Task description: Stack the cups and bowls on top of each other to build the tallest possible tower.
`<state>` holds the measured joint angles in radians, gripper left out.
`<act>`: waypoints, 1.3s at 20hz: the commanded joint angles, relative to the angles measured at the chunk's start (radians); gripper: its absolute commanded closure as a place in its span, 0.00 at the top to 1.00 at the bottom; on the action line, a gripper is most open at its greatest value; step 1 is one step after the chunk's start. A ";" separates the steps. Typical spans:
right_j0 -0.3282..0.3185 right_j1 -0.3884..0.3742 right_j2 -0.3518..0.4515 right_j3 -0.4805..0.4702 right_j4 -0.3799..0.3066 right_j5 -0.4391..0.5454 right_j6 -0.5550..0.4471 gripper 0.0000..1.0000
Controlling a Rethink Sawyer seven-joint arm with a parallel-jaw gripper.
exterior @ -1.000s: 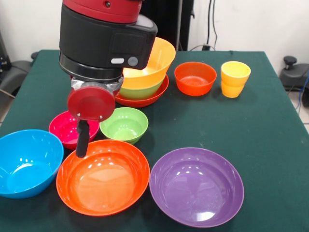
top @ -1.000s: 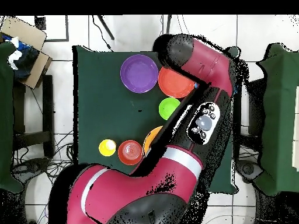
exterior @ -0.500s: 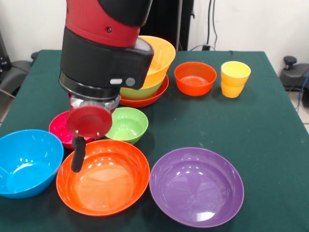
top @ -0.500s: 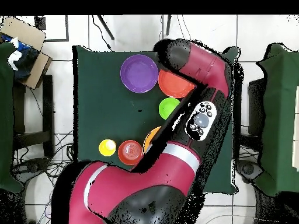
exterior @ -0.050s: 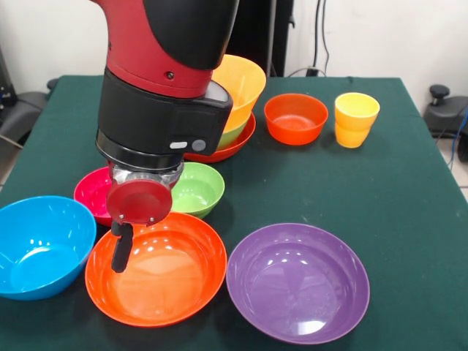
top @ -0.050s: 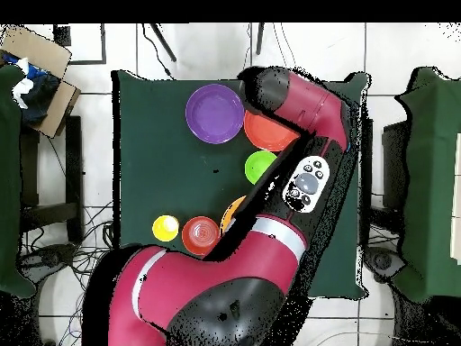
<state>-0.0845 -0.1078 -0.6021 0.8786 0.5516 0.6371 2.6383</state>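
Here the arm hides much of the tower and magenta bowl.

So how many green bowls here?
2: a loose green bowl beside the magenta bowl, a nested green bowl in the tower under the orange bowl; the arm may hide more.

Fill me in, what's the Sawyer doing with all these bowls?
It is building a tower. The tower at the table's back has three nested bowls: red-orange, lime green, orange on top. The gripper hangs above the large orange bowl at the front, holding nothing visible; whether it is open is unclear. The other bowls and the yellow cup sit loose on the table.
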 commanded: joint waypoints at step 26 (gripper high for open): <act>0.020 0.105 0.025 -0.203 0.051 0.168 0.235 1.00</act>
<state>-0.0840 -0.0541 -0.6111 0.7997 0.5729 0.6466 2.6383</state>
